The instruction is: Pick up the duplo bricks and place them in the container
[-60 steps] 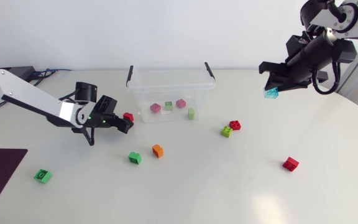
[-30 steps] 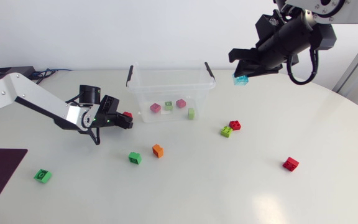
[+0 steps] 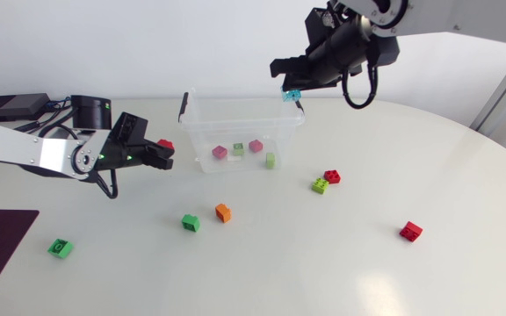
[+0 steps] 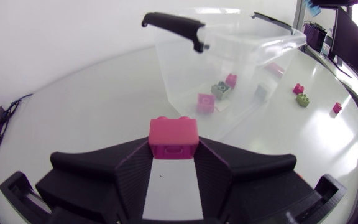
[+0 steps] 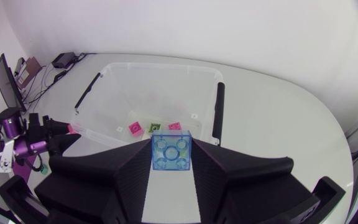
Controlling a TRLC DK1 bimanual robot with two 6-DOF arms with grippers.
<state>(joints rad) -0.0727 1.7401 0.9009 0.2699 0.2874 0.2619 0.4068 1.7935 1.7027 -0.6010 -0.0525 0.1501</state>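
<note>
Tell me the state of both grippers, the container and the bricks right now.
left gripper: shut on the red brick, outside the container.
right gripper: shut on the light blue brick, held above the container's rim.
container: open, no lid, four bricks inside.
orange brick: lying loose on the table, as are five others, none gripped.

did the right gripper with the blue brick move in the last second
Yes. The right gripper, shut on the blue brick, has travelled leftward in the head view, from well right of the container to above its right rim.
</note>
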